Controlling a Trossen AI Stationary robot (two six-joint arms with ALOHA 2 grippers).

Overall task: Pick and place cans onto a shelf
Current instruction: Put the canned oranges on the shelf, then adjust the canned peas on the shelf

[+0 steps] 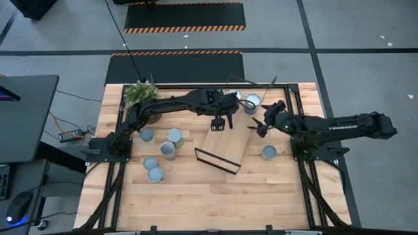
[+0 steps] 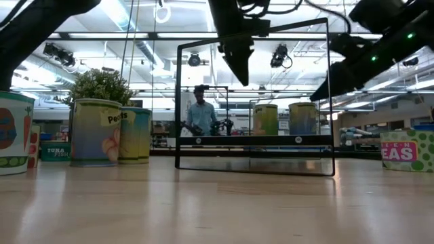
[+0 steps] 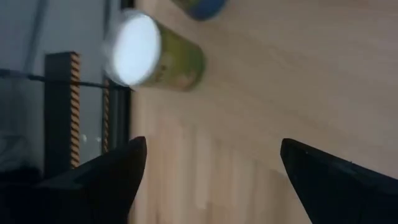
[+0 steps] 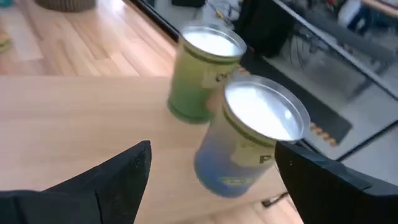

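Viewing the worktop (image 1: 196, 202) from the near edge outward.

- Nearest: five cans (image 1: 155, 174) are standing loose at about 8 to 9 o'clock from the shelf (image 1: 225, 145), upright and close together. One more can (image 1: 268, 153) is sitting alone at 3 o'clock, just off the shelf's right edge. I am reading all six as stock waiting to be picked.
- Middle: the shelf is lying skewed across the centre, its black wire end frame facing the near edge. From above, its board is showing two cans at its far end.
- Left gripper (image 1: 222, 124) is hanging over the shelf's far end, jaws wide apart and holding nothing. Judgement: it is lining up on the cans on the shelf, since its wrist view is looking straight at one with a green side.
- Right gripper (image 1: 260, 124) is hovering at 1 o'clock from the shelf, just off its far right corner, jaws also apart and empty. It is pointing at the same far cans, so I am watching for the two arms crowding each other.
- Far: two cans (image 1: 252, 103) are standing at 12 to 1 o'clock, touching or nearly so, close to the worktop's far edge. They are resting on the shelf.
- Potted plant (image 1: 139, 94) is at 10 o'clock, well clear.

Can appearance: short tins, pale shiny flat tops with a raised rim, paper labels; the far pair (image 4: 255, 143) are showing one green and one blue-grey side.
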